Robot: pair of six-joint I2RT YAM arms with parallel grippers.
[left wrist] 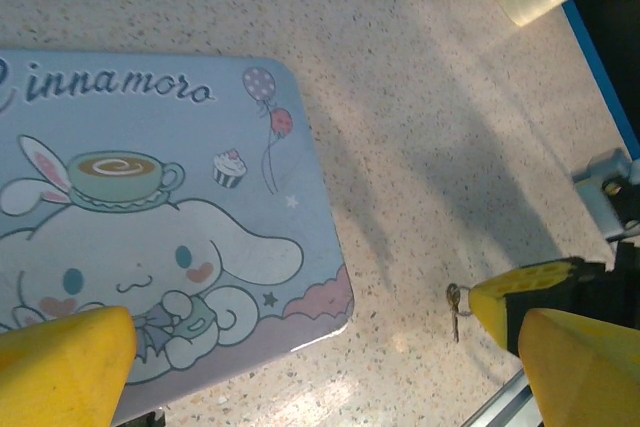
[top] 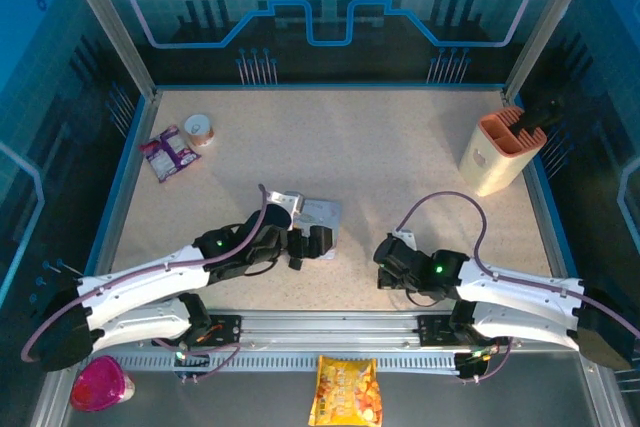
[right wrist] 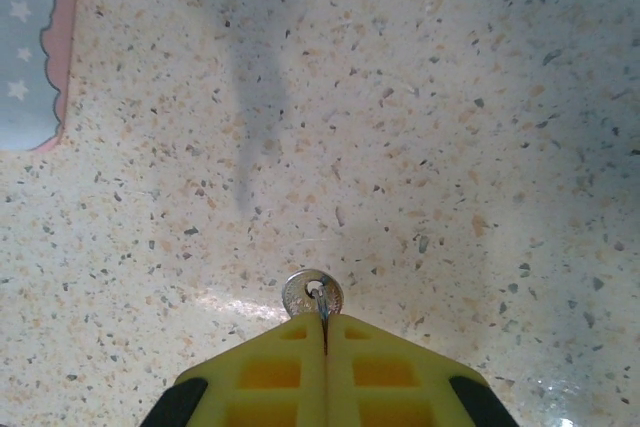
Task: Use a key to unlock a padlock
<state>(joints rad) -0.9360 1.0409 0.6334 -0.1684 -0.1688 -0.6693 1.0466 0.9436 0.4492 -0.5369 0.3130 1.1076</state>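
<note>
Right gripper (right wrist: 322, 327) pinched on key (right wrist: 312, 294), left gripper (left wrist: 320, 347) spread apart above lidded cartoon tin (left wrist: 150, 197), contents hidden, on speckled table (top: 400, 147)

You have a bare strip of table (top: 355, 239) between the tin (top: 322, 212) and the right gripper (top: 383, 255). Beyond them the middle lies open; a beige holder (top: 500, 152) blocks the far right corner, a snack packet (top: 168, 153) and tape roll (top: 201, 129) the far left

You are losing the blade of the key (right wrist: 312, 295) between the fingers of the right gripper (right wrist: 323, 325); the tin (left wrist: 150, 197) is running off the left edge. A finger of the left gripper (left wrist: 320, 347) is covering its near corner.
</note>
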